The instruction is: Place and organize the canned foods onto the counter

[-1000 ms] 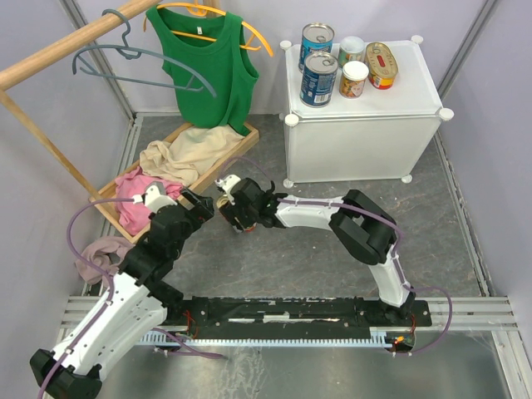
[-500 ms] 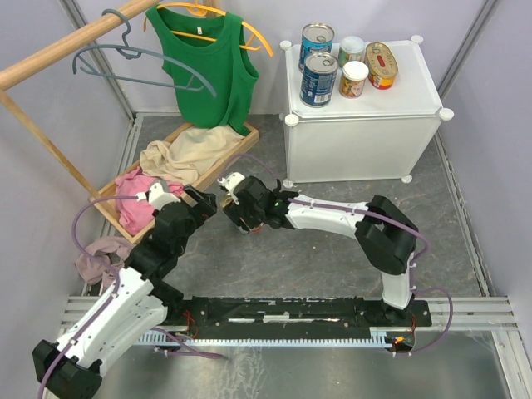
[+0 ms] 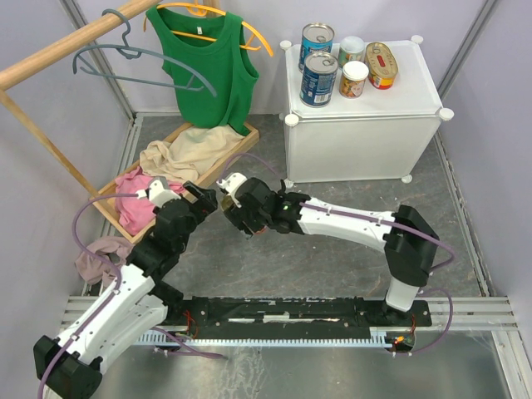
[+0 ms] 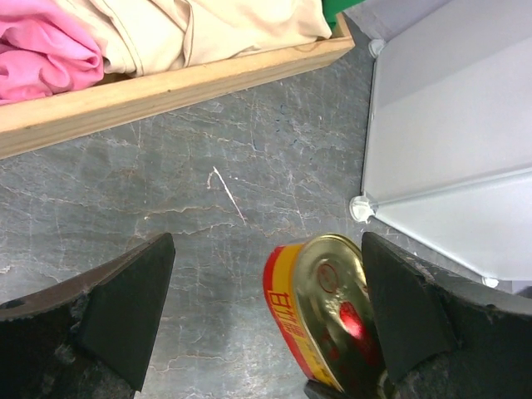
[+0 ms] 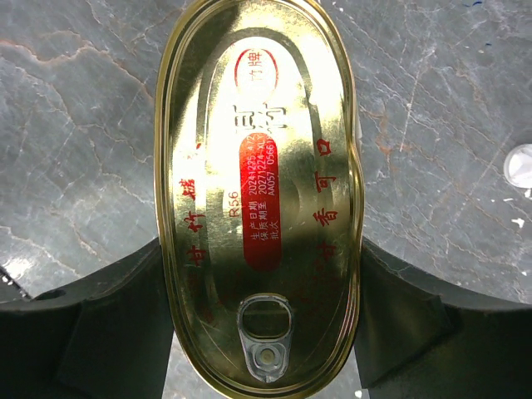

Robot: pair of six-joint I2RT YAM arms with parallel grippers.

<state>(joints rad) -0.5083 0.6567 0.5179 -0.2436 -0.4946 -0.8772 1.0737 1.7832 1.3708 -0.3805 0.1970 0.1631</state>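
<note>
My right gripper (image 5: 259, 283) is shut on a flat oval yellow-red tin (image 5: 258, 166), one finger on each long side, above the grey floor. In the top view that gripper (image 3: 243, 213) hangs left of the counter (image 3: 374, 104). My left gripper (image 4: 266, 307) is open right beside it. The same tin (image 4: 328, 307) shows on edge between my left fingers, close to the right one. On the counter top stand two blue-labelled tins (image 3: 318, 79) (image 3: 317, 39), a green-label can (image 3: 351, 50), an orange-label can (image 3: 355, 79) and another oval tin (image 3: 381, 65).
A wooden tray (image 3: 241, 141) of clothes lies left of the counter, its rim (image 4: 166, 87) just beyond my left gripper. A green top (image 3: 204, 66) hangs from a wooden rail above it. A pink cloth (image 3: 98, 253) lies on the floor by the left arm.
The right arm has stretched out, its elbow swinging right, and its gripper with the tin has shifted slightly right. The left gripper has barely moved.
</note>
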